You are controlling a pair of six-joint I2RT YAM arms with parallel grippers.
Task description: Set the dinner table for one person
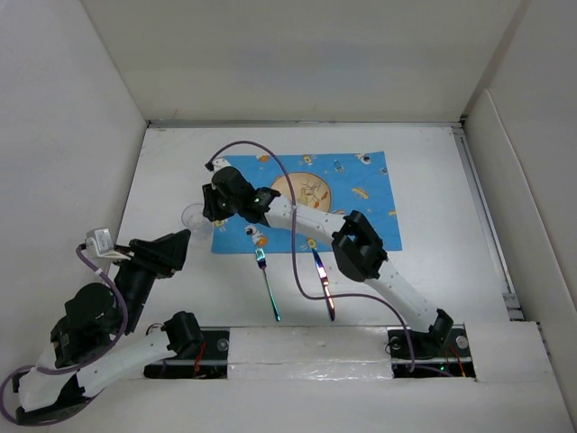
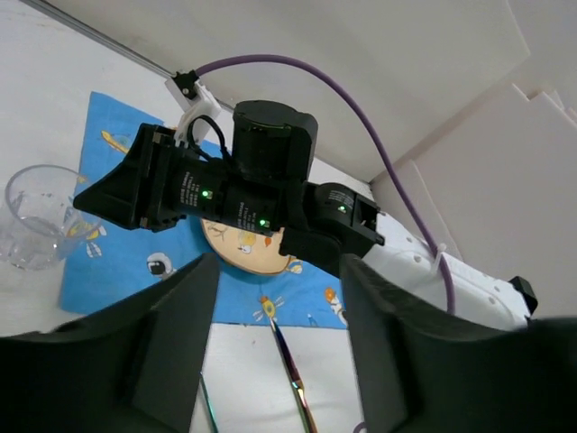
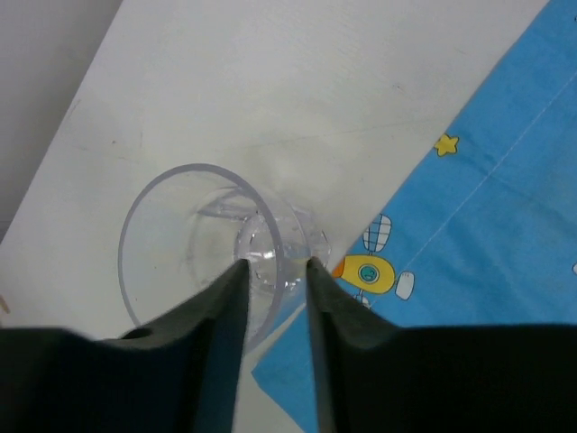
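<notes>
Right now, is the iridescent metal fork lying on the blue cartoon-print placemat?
No, the top view shows the fork lying on the white table, just off the near edge of the placemat.

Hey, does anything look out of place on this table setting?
The fork and knife lie side by side on the bare dinner table in front of the placemat, not flanking the plate.

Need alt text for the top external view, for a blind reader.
The right gripper reaches across a blue cartoon-print placemat to a clear cup at its left edge; the left gripper is held high above the table. A tan plate sits on the placemat, and a fork and knife lie on the white table off the placemat's near edge.
</notes>
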